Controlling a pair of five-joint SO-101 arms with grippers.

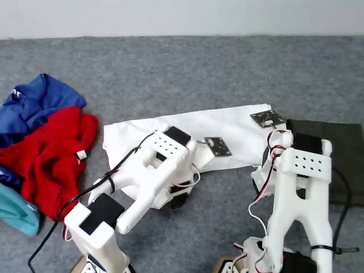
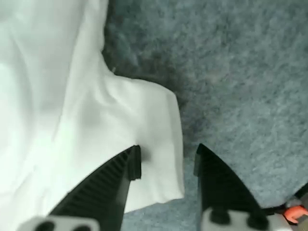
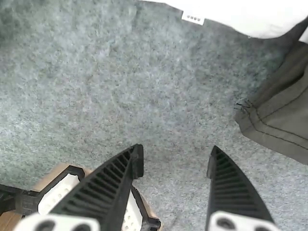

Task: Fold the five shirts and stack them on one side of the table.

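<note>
Arguably the left gripper [image 2: 168,161], jaws spread astride a corner of the white shirt [image 2: 72,115], risked nipping too little cloth and dropping it, while the right gripper [image 3: 174,161] gaped idle.

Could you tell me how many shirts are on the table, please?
5: blue, red and teal heaped at left, white mid-table, dark olive at right; the heap may hide more.

Your table [image 1: 227,68] has a grey felt top. On it you have a white shirt [image 1: 227,133] laid flat mid-table, a dark green shirt [image 1: 347,153] just beside its right end, and a red shirt [image 1: 51,153], blue shirt [image 1: 34,105] and teal shirt [image 1: 14,213] heaped at the left edge.
</note>
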